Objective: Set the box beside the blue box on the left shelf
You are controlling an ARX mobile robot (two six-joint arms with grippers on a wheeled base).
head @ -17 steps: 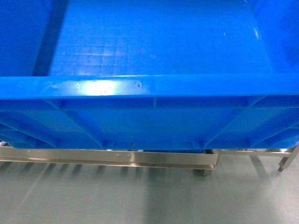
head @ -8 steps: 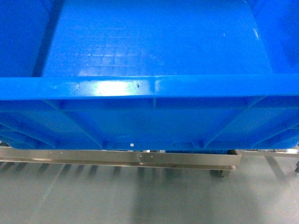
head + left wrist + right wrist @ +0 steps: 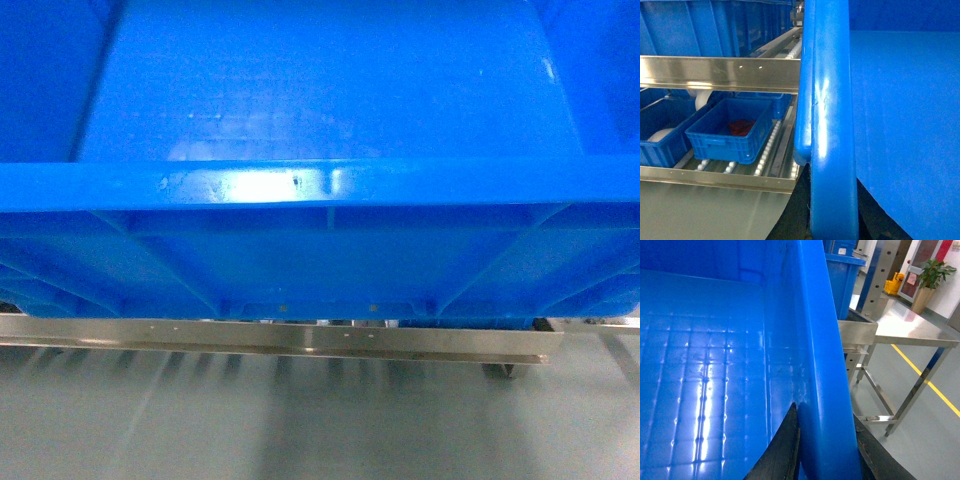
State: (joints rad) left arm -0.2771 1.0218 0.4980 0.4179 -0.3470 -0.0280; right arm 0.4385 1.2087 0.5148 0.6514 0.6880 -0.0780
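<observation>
Right wrist view, right tool (image 3: 822,450) clamping box (image 3: 715,365) rim, left tool unclear, no legible writing.

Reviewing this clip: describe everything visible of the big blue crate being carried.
The crate is bright blue, glossy plastic, open-topped and empty, with a smooth floor showing a faint grid. Its thick rolled rim spans the head view; below it the outer wall has vertical and diagonal ribs. It sits roughly level, above a steel rail. The right gripper clamps its side rim, one dark finger inside the wall, one outside. In the left wrist view the other rim runs upright through the frame, dark gripper parts just showing at its base.
</observation>
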